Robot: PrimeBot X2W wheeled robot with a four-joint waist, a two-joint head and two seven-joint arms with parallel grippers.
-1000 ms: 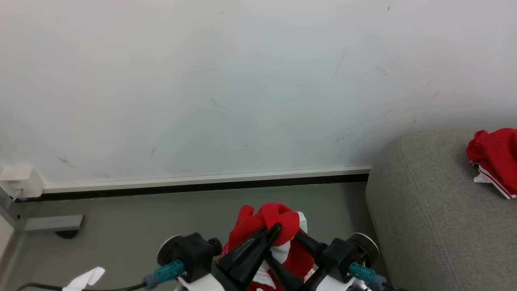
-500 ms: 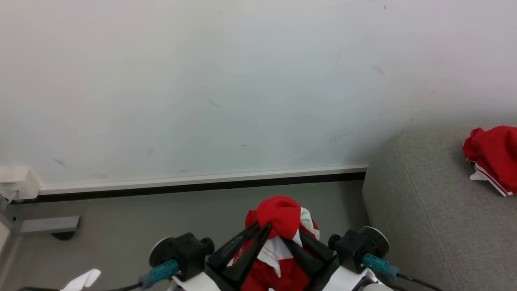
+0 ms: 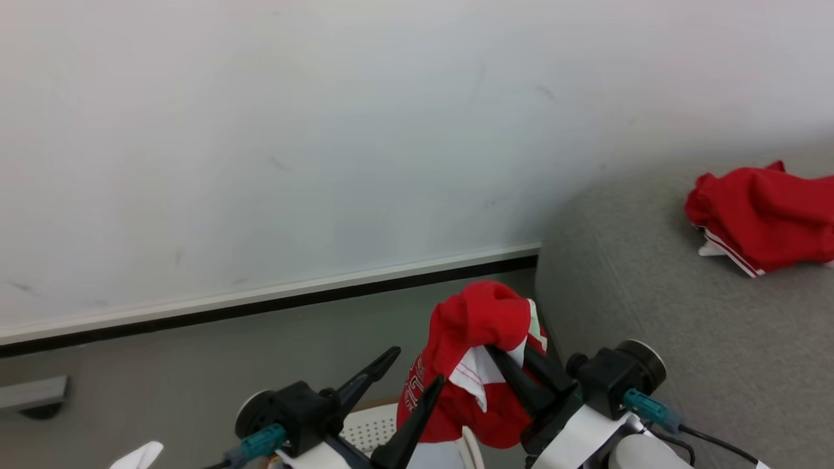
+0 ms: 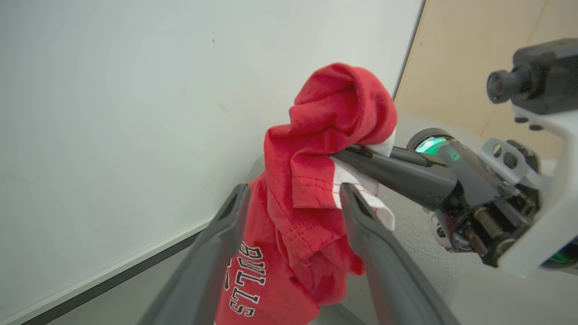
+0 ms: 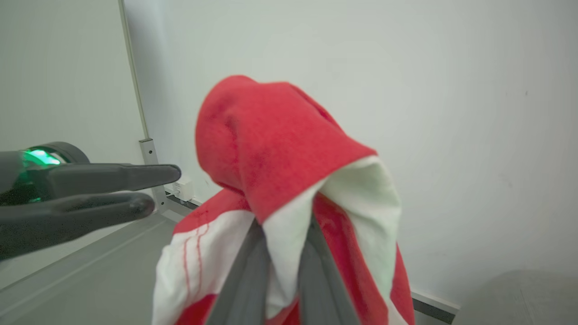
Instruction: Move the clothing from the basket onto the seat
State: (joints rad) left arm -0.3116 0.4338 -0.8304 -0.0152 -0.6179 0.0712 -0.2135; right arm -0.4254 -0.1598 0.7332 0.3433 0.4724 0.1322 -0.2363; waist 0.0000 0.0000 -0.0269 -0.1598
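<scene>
- The right gripper [image 3: 498,357] is clamped on the held garment [image 3: 482,319], a bright red piece with white panels. Its two dark fingers sit close together with white cloth pinched between them. The red fabric bunches over their tips like a hood.
- The held garment hangs in the air just off the rounded end of the seat [image 3: 651,312], over the floor [image 3: 163,365] and not over the cushion. From where I stand I cannot tell whether it brushes the grey upholstery.
- The left gripper [image 3: 418,368] stands wide, its fingers well spread, on the side of the held garment away from the seat. In the left wrist view the lower folds hang between those two fingers and carry white letters reading BULLS. The fingers are not closed on the cloth, and I cannot tell whether it touches either one.
- A patch of the basket [image 3: 368,426], white and perforated, shows low down beneath the two grippers, by the left gripper's fingers.
- The other garment [image 3: 762,215] lies crumpled on top of the seat, well in from the rounded end and well apart from the held one. White striped trim runs along its lower edge.
- Behind the seat is a pale wall [image 3: 293,130] with a few faint scuffs. A light skirting board [image 3: 260,305] with a dark line under it runs along the floor up to the end of the seat.
</scene>
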